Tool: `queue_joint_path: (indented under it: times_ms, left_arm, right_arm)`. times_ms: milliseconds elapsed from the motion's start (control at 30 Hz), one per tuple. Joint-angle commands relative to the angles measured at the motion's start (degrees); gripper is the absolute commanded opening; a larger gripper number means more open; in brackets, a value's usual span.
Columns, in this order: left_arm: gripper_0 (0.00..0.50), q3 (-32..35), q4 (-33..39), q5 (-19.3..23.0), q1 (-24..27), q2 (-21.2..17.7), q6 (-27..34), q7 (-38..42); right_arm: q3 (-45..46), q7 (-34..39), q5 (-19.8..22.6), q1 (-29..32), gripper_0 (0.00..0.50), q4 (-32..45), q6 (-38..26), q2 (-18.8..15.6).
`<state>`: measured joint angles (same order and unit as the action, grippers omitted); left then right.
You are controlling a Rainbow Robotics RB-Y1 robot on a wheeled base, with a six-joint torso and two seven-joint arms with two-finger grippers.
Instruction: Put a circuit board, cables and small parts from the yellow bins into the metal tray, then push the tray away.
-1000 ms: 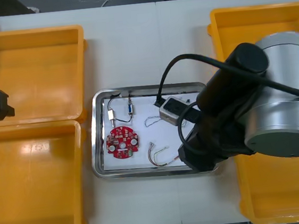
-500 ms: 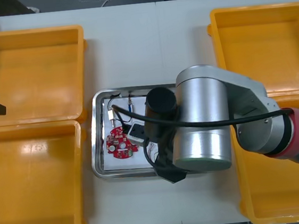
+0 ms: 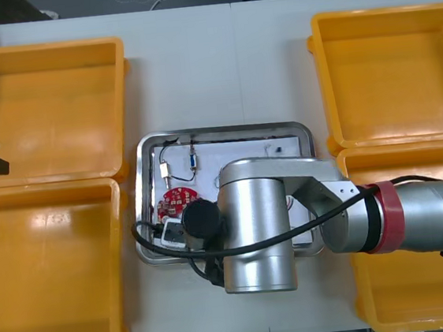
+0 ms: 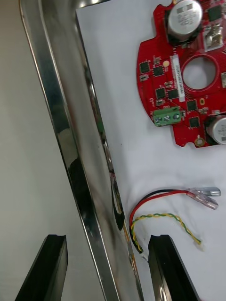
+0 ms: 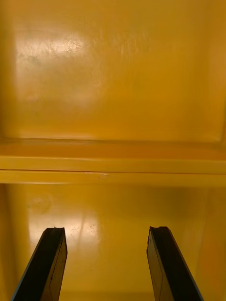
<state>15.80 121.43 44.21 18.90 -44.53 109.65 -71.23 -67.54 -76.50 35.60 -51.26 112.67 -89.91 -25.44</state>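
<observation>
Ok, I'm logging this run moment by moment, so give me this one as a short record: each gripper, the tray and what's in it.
right gripper: open, straddling the metal tray rim beside the circuit board, one finger inside, one outside
left gripper: open, idle over the left yellow bins
tray contents: circuit board, red and yellow cable, other cables
task stage: tray loaded, not yet pushed away

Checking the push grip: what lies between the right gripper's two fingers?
The rim of the metal tray, in the right wrist view; the open right gripper straddles it.
</observation>
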Motion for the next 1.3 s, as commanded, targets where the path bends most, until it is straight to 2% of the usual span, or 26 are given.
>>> queue_joint_path:
  times_ms: [33,333,533,600,633,667,733,1100,1300]
  left_arm:
    - [0.500,1.60,2.14,-0.61,-1.15,-2.05,0.35,0.83]
    - [0.500,1.60,2.85,-0.52,-1.59,-2.05,0.35,1.10]
    - [0.500,1.60,2.85,-0.52,-1.59,-2.05,0.35,1.10]
    - [0.500,1.60,2.85,-0.52,-1.59,-2.05,0.35,1.10]
    - [0.500,1.60,2.85,-0.52,-1.59,-2.05,0.35,1.10]
    - [0.500,1.60,2.85,-0.52,-1.59,-2.05,0.35,1.10]
    - [0.500,1.60,2.85,-0.52,-1.59,-2.05,0.35,1.10]
    - [0.500,1.60,2.85,-0.52,-1.59,-2.05,0.35,1.10]
    - [0.500,1.60,2.85,-0.52,-1.59,-2.05,0.35,1.10]
  right_arm:
    - [-4.00,-1.02,-2.29,-2.71,0.500,-0.70,2.02,1.63]
    - [-7.26,-1.64,-5.19,-2.71,0.500,-1.84,3.69,1.98]
    - [-7.52,-1.90,-5.46,-2.71,0.500,-1.84,3.69,1.98]
    - [-7.52,-1.99,-5.37,-2.71,0.415,-1.84,3.69,1.98]
    - [-7.52,-2.07,-5.37,-2.62,0.349,-1.84,3.69,1.89]
    - [-7.61,-2.07,-5.46,-2.62,0.094,-1.84,3.69,1.80]
    - [-7.52,-2.25,-5.72,-2.71,0.007,-1.84,3.69,1.80]
    - [-7.52,-3.39,-7.48,-3.41,0.000,-1.84,3.69,1.10]
    - [-7.52,-4.80,-8.80,-5.87,0.000,-1.84,3.95,-0.13]
